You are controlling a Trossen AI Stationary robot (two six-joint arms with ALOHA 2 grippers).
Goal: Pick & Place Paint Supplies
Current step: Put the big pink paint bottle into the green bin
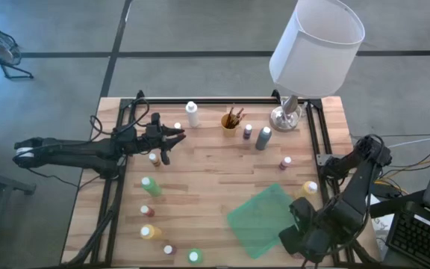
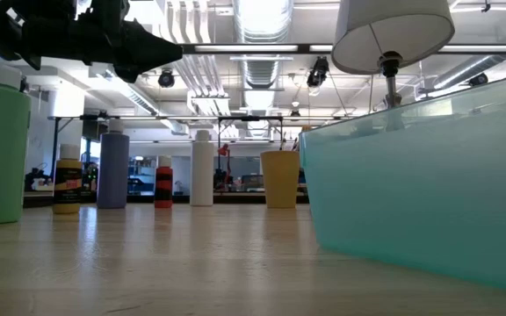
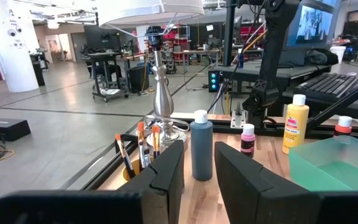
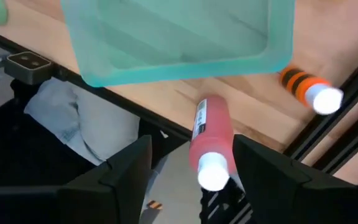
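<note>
Wooden table (image 1: pixel 215 179) (workshop behind)

A tall white bottle (image 1: pixel 192 114) stands upright near the counter's far edge, with the yellow cup of brushes (image 1: pixel 231 119) beside it, then a dark grey-blue bottle (image 1: pixel 263 139), a small pink bottle (image 1: pixel 284 162) and a yellow bottle (image 1: pixel 310 188) towards the right side. Down the left side, a green bottle (image 1: pixel 151 186) stands upright, a small red-orange bottle (image 1: pixel 146 211) and a yellow-orange bottle (image 1: pixel 150 232) follow, and a green one (image 1: pixel 193 256) stands at the near edge. A pink-red bottle (image 4: pixel 210 142) with a white cap lies between the right gripper's (image 4: pixel 188 171) spread fingers, at the counter's edge just beside the teal bin, an orange striped bottle (image 4: pixel 309 89) standing upright nearby.
</note>
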